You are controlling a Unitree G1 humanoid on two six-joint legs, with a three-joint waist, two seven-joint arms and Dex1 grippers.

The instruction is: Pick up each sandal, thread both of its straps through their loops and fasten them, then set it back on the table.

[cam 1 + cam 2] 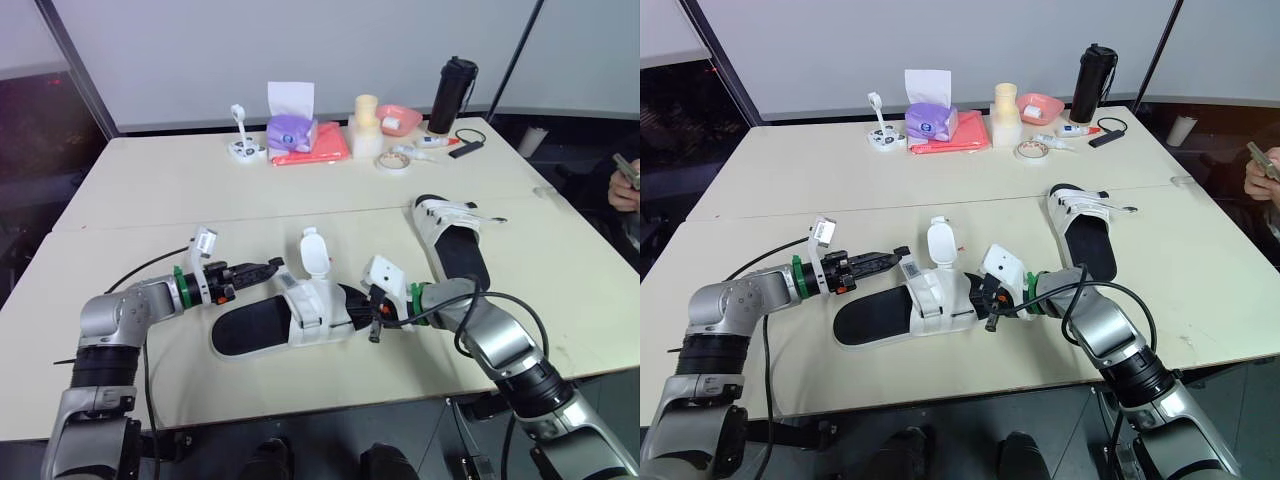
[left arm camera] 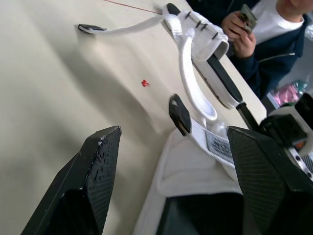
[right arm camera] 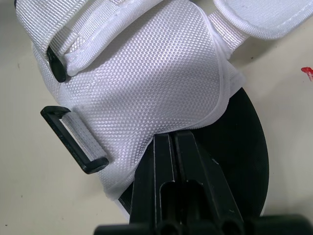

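Observation:
The near sandal [image 1: 280,322], black-soled with white straps, lies flat at the table's front middle, and one strap flap [image 1: 314,252] stands up. My left gripper [image 1: 268,268] is open just to its left. In the left wrist view a strap end with a black tab [image 2: 180,113] sits between the fingers, not gripped. At the sandal's right end my right gripper [image 1: 374,314] is shut. In the right wrist view its fingertips [image 3: 168,139] press together at the white upper [image 3: 146,83], beside a black loop [image 3: 73,139]. The second sandal [image 1: 450,240] lies to the right, farther back.
At the table's back stand a purple tissue box [image 1: 290,128], a red cloth [image 1: 318,150], a cream stack [image 1: 366,125], a pink bowl [image 1: 398,118], a tape roll [image 1: 392,160] and a black bottle [image 1: 452,95]. A person's hand [image 1: 625,182] holds a phone at the right edge.

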